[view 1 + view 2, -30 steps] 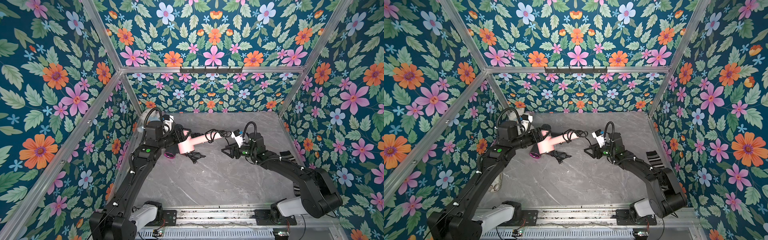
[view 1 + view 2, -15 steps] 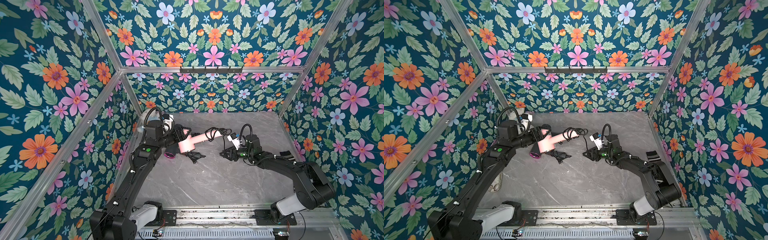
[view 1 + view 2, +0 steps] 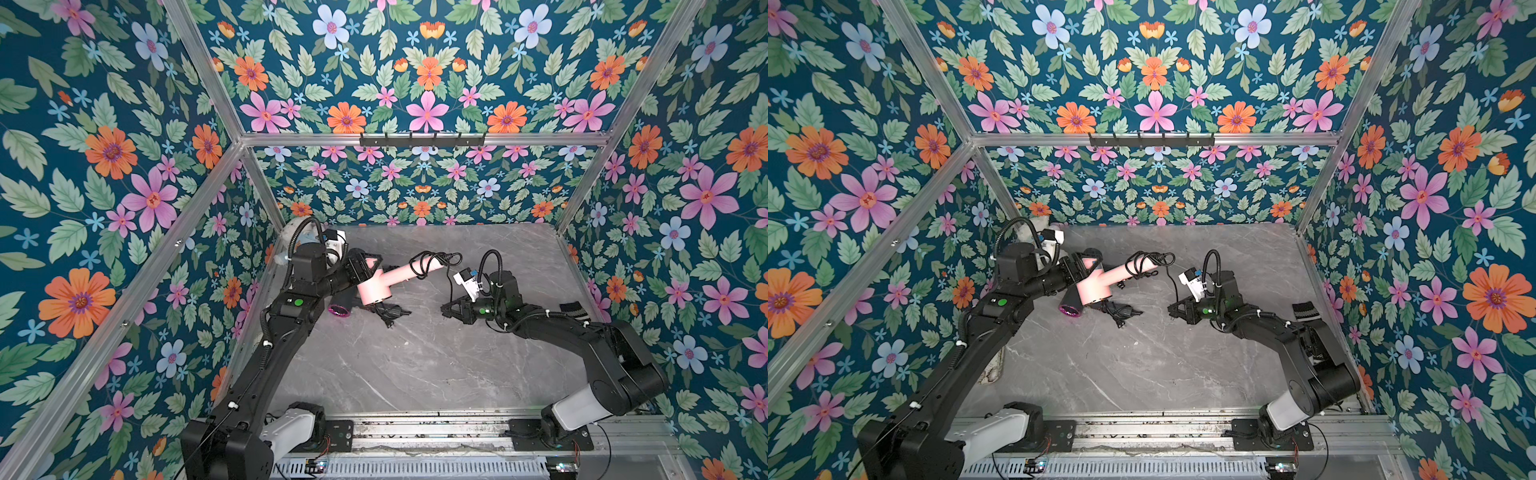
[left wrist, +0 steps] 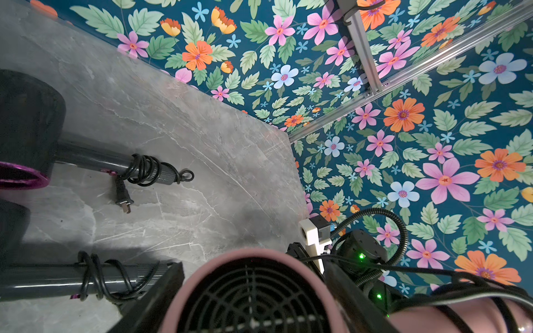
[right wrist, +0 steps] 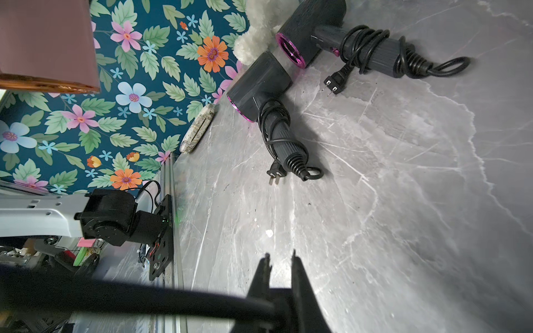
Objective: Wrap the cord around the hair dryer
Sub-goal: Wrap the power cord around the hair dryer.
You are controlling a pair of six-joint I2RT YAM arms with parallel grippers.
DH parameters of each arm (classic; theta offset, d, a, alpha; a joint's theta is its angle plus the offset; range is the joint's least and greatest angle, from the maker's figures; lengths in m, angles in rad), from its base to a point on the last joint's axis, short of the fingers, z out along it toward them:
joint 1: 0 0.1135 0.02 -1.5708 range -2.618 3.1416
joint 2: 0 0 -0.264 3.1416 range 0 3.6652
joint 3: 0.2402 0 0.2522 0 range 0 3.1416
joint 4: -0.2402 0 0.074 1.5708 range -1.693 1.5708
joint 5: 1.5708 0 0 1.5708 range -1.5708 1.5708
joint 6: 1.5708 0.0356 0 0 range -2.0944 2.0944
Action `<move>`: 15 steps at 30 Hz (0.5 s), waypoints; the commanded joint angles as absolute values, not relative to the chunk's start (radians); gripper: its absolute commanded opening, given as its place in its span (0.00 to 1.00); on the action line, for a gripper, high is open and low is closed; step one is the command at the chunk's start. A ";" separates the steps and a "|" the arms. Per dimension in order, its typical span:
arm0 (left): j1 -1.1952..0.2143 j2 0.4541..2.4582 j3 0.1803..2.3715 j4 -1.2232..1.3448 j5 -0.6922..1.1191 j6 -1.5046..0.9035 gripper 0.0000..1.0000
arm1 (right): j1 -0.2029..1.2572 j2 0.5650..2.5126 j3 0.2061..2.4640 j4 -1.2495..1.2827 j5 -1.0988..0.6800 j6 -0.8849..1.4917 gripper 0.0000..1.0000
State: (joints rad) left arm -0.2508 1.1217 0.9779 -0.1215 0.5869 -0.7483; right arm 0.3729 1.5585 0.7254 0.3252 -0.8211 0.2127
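In both top views my left gripper (image 3: 365, 270) is shut on the head of the pink hair dryer (image 3: 390, 278) (image 3: 1100, 284) and holds it above the table, handle pointing right. The left wrist view shows the hair dryer's rear grille (image 4: 253, 297) between the gripper's fingers. The black cord (image 3: 424, 266) is looped around the handle's end and drops from there to my right gripper (image 3: 446, 309) (image 3: 1173, 309). In the right wrist view the cord (image 5: 144, 297) runs in between the nearly closed jaws of that gripper (image 5: 279, 256), low over the table.
Two dark grey hair dryers (image 5: 259, 86) (image 5: 317, 31) with wrapped cords lie on the marble table beneath the pink one; one is also visible in a top view (image 3: 340, 307). A white fluffy thing (image 3: 291, 232) sits in the back left corner. A black strap (image 3: 573, 309) lies by the right wall.
My right gripper has moved left and lower, and its jaws have closed on the cord. The left arm and the pink hair dryer have stayed put.
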 commanded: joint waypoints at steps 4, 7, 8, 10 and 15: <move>-0.251 1.145 0.820 0.424 0.720 -1.117 0.00 | 0.409 1.635 0.832 0.057 -0.681 0.157 0.00; -0.251 1.166 0.782 0.542 0.704 -1.199 0.00 | 0.450 1.650 0.873 -0.054 -0.604 0.120 0.00; -0.250 1.175 0.779 0.560 0.702 -1.208 0.00 | 0.460 1.683 0.879 -0.074 -0.584 0.115 0.00; -0.251 1.183 0.822 0.467 0.692 -1.118 0.00 | 0.468 1.676 0.879 -0.093 -0.552 0.110 0.00; -0.284 1.197 1.034 -0.176 0.446 -0.621 0.00 | 0.467 1.577 0.929 -0.175 -0.465 0.074 0.00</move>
State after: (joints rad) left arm -0.2783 1.1919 0.9794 0.0292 0.5556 -0.8406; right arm 0.4656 1.6138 0.8978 -0.0738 -0.5571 0.1192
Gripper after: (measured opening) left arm 0.753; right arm 0.136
